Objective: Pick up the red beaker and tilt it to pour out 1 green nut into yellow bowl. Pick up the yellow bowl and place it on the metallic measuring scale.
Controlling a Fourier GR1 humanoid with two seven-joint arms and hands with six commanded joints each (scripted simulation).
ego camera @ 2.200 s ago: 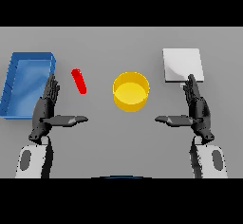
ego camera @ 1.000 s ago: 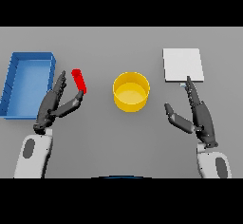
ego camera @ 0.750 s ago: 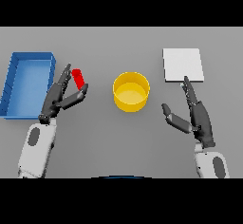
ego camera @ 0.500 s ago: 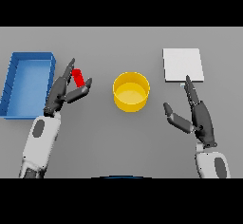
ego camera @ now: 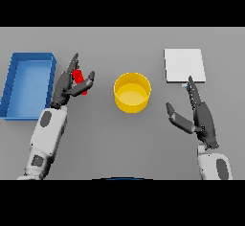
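No writing or label can be read on anything here. At the far left a blue tray (ego camera: pixel 28 84) sits on the grey tabletop (ego camera: pixel 119 143). Just beside its right wall the left hand (ego camera: pixel 67 84) reaches up and forward from a white and grey forearm that slants in from the lower left. Its fingers and thumb are curled around the red beaker (ego camera: pixel 79 80) — the fingers lie along the beaker's left side, the thumb (ego camera: pixel 85 82) crosses its right side, and red shows both above and below the thumb. Whether the beaker is clear of the tabletop I cannot tell.

The yellow bowl (ego camera: pixel 132 92) stands near the middle, apart from both hands, its mouth facing up.

Further right, the white metallic measuring scale (ego camera: pixel 184 65) lies flat toward the back. The right hand (ego camera: pixel 201 117) is in front of it — fingers straight and together, pointing at the scale's near edge, thumb spread out to the left, holding nothing.
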